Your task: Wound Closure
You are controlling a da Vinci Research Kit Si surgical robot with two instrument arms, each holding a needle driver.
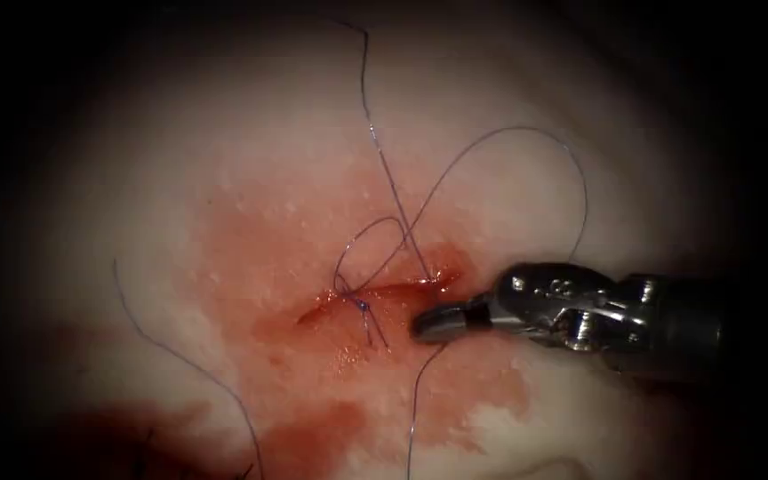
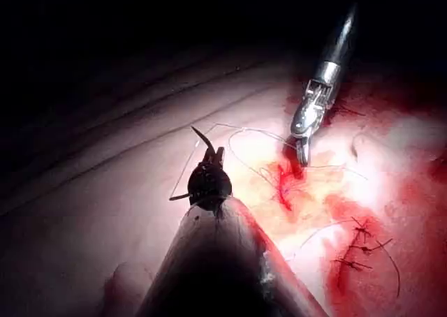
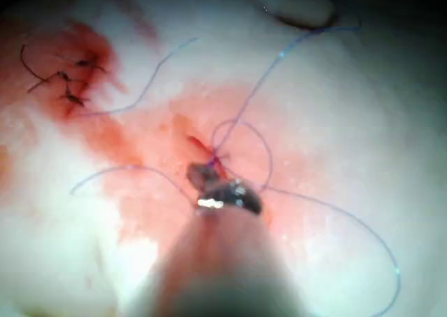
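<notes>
Starting at the left edge of the tissue [image 1: 224,133], a loose strand of thread [image 1: 180,356] trails down toward a pool of red fluid [image 1: 313,436]. The left wrist view shows the left tool [image 2: 207,165] raised clear of the tissue, off to one side of the cut [image 1: 375,292]. Its jaws look clamped on the needle [image 2: 200,139] near mid-curve, though the grip itself is small and dark. The needle's two ends arc out either side of the jaws, and no part of it is in the tissue. At the middle, the cut runs roughly left to right, slightly gaping. A small knot [image 1: 363,305] sits on it and a thread loop stands above it. Just to the right, the right tool [image 1: 437,324] lies with its long axis almost level, pointing left. Its jaws are together just beside the cut's right end, apparently pinching the thread that drops away below them. The right tool is much the nearer to the cut, and the needle lies well apart from it. An older row of stitches [image 2: 356,251] lies beyond.
</notes>
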